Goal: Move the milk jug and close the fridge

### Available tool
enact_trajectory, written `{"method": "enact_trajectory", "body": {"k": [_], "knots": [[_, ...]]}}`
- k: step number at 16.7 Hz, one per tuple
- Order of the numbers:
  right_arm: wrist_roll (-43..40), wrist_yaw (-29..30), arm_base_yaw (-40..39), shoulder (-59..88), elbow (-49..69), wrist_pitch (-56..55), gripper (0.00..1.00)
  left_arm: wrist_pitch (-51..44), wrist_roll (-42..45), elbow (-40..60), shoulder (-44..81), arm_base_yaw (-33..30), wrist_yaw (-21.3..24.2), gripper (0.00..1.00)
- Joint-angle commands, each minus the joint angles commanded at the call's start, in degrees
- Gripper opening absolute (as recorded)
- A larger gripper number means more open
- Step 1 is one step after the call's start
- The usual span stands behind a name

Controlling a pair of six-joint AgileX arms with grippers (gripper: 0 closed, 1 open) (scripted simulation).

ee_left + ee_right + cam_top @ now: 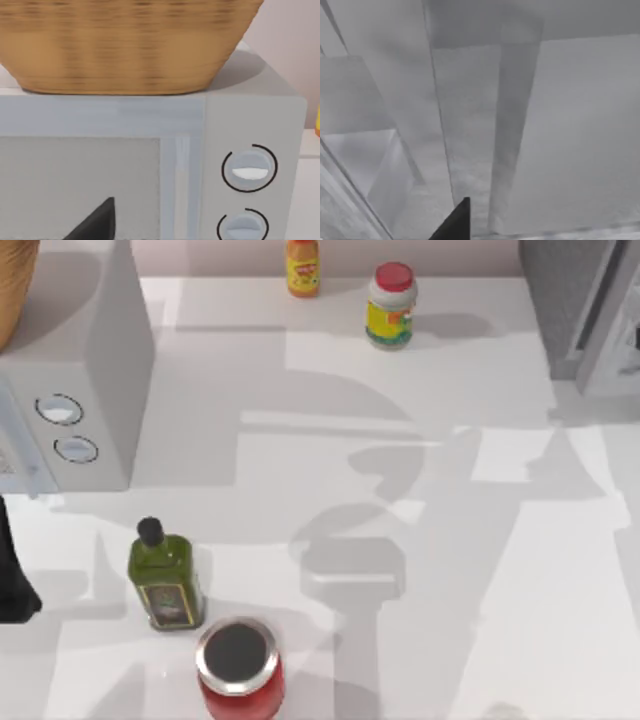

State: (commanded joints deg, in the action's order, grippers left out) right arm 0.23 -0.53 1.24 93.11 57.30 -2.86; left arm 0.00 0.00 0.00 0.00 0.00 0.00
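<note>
Fridge (585, 310) at far right, right gripper (456, 224) close to its grey panels.
Milk jug's place and both grips cannot be told; left arm (15, 570) parked left. Carton likely light, crushable: pinch flat sides.

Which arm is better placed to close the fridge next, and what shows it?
Probably the right. The fridge stands at the table's far right corner, and the right wrist view sits close against grey fridge panels. The left arm is parked at the left edge, facing the microwave.

You have the microwave (75, 380) at the table's (450, 590) left with a basket (125, 45) on it, the fridge (585, 310) far right.
</note>
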Motion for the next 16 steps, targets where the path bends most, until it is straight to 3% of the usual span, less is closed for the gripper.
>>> {"method": "enact_trajectory", "body": {"k": [4,12,16], "knots": [[-0.3,0.2,0.7,2.5,2.1,0.7,1.00,0.0,0.0,0.0,0.0,0.0,0.0,1.00],[-0.1,0.6,0.8,18.2,22.5,4.8,1.00,0.0,0.0,0.0,0.0,0.0,0.0,1.00],[-0.1,0.6,0.8,20.9,25.8,5.6,1.00,0.0,0.0,0.0,0.0,0.0,0.0,1.00]]}}
